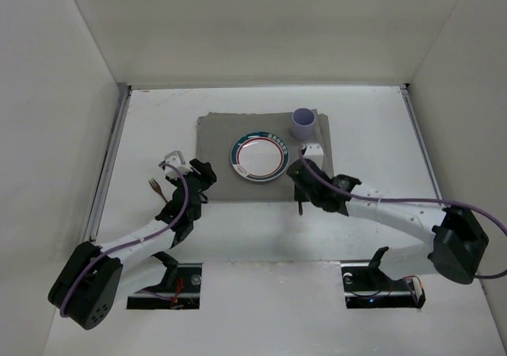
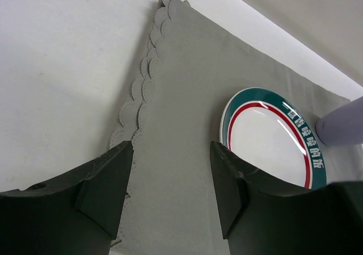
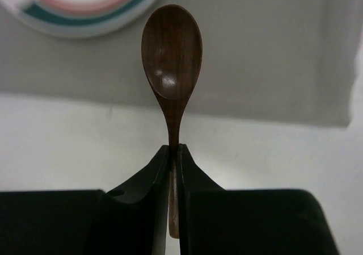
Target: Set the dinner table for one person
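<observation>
White counter (image 1: 238,245) between white walls: nearest, a fork (image 1: 154,186) lies on it, left of the grey mat (image 1: 222,142). Over the mat's left edge the left hand (image 2: 170,153) hangs spread. At the near edge the right hand (image 3: 174,150) pinches a wooden spoon (image 3: 172,50) by its handle. Farther off on the mat sit the plate (image 1: 259,157), then the lilac cup (image 1: 303,121).

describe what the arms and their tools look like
The left arm and right arm have white tubular links, bulky black joint housings and a lilac cable along each. The left tool and right tool have matte black wedge-shaped fingers. No markings visible.
</observation>
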Motion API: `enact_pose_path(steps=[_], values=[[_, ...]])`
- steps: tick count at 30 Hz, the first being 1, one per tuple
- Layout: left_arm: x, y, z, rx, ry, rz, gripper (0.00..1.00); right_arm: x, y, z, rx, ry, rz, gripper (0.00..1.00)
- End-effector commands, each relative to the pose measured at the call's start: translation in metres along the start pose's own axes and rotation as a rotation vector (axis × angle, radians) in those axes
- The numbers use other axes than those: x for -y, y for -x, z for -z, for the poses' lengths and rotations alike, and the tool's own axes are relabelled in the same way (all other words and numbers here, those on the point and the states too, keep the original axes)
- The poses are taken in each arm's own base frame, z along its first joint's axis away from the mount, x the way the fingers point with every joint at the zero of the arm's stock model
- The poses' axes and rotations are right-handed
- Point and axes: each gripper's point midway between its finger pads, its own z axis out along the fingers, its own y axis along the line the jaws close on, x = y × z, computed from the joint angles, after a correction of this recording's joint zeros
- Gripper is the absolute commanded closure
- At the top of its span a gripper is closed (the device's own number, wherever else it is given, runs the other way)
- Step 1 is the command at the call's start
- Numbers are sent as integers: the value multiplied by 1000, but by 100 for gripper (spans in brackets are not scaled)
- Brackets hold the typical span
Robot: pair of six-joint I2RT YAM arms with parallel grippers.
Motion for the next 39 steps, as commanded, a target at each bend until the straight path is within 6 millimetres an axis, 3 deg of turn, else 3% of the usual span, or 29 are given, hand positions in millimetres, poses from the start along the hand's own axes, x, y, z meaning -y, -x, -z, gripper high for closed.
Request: enact_pose_path(steps=[1,6,13,25,34,39], values=[[3,8,-1,26,-8,32,46,9,82,-5,184,-25,6,89],[7,6,1,21,-20,29,46,22,127,-39,210,-54,-22,89],[7,5,0,16,-18,30,46,32,142,-85,160,-83,-17,89],[3,2,-3,9,-3,26,46,42,115,-123,39,-84,1,88],[5,3,-3,8,-12,29,46,49,99,-138,-3,-106,-9,87],[5,3,-3,9,-11,29,46,49,99,-140,-5,-108,-10,81]])
